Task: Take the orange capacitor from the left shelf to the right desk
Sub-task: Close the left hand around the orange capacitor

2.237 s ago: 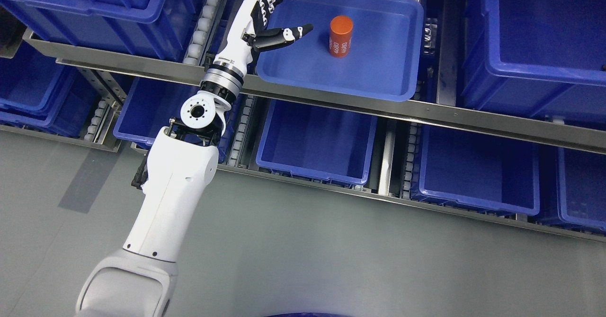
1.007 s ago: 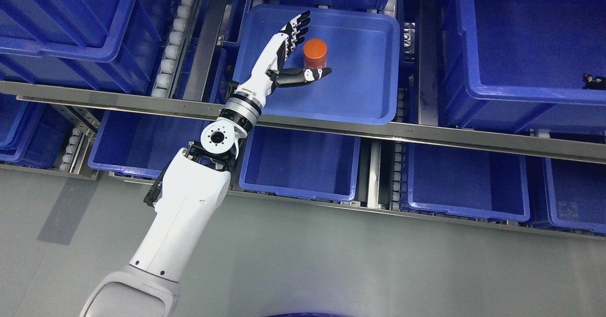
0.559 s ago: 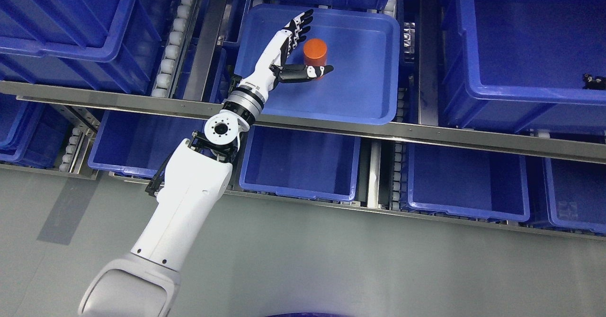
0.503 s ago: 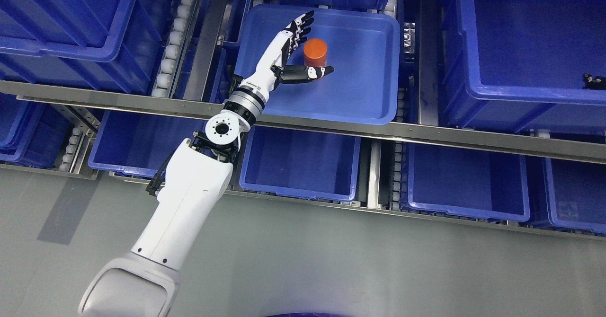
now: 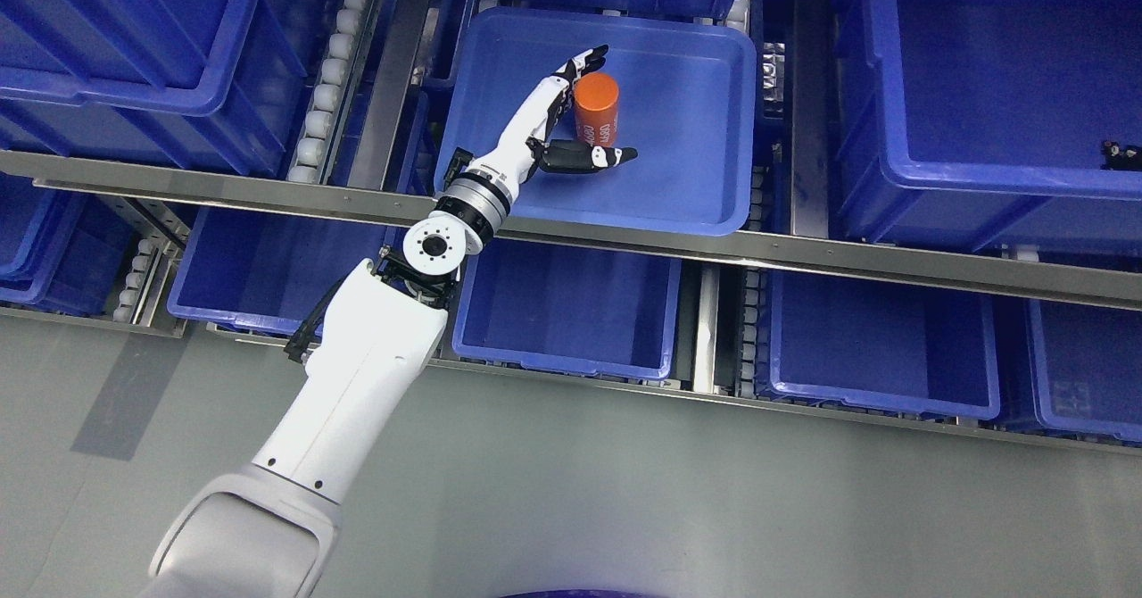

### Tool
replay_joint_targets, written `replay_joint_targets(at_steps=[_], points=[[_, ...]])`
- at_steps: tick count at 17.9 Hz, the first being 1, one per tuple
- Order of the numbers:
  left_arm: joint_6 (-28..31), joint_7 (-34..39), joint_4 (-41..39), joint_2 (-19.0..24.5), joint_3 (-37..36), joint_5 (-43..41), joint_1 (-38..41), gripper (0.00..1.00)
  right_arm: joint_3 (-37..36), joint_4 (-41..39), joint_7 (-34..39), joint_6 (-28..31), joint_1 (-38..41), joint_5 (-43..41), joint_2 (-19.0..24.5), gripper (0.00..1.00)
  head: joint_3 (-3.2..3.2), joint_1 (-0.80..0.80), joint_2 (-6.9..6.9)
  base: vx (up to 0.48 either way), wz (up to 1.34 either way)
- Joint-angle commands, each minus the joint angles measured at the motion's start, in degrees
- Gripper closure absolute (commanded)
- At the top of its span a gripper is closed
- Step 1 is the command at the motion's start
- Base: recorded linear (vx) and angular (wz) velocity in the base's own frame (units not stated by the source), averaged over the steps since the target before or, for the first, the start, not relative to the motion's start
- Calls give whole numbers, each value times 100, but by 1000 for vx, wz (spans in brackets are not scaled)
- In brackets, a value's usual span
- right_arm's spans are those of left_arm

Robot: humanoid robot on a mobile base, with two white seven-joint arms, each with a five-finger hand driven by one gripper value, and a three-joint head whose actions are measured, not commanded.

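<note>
Orange against blue: the small orange cylindrical capacitor with white print on its side stands in the shallow blue plastic tray at the upper middle of the frame, toward the tray's left half, leaning slightly. The tray sits on the upper level of the metal shelf, whose grey steel front rail crosses the picture from the left edge to the right.

The white left arm rises from the lower left of the frame, over the rail and into the tray. Its black-and-white left hand is spread wide around the capacitor: the fingers reach up along the cylinder's left side to just past its top, and the thumb lies stretched out below its base, pointing right. The capacitor sits in the crook between them, close against the palm; whether the palm actually touches it cannot be told. The fingers are not curled round it and nothing is held.

Deep blue plastic bins fill the upper right and upper left of the frame, and more blue bins sit on the lower shelf level beneath the rail. White rollers run in a line left of the tray. Grey floor covers the lower part of the picture.
</note>
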Motion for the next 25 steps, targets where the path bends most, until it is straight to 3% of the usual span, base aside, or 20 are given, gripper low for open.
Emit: replay_joint_targets(at_steps=[1,9,13,15,19,25], points=[[-16,-3,574,100,-169,-27,-184,7,-62,-100,-1,3,133,35,-101,0,0,0,0,0,0],[-191,-12,680,100,-107,0,-272,36,-62,-100,-1,3,133,35,-101,0,0,0,0,0,0],[-480,-12,689,100,33,9,-264,70,-62,-100,-1,3,133,35,-101,0,0,0,0,0,0],[-630,-3,706,100,42,17,-264,79,-62,-100,-1,3,125,35,-101,0,0,0,0,0,0],[-841,23,733,100,130,52,-255,92,-62,-100,-1,3,133,35,-101,0,0,0,0,0,0],[-1149,23,733,100,200,140,-246,99,-62,-100,-1,3,133,35,-101,0,0,0,0,0,0]])
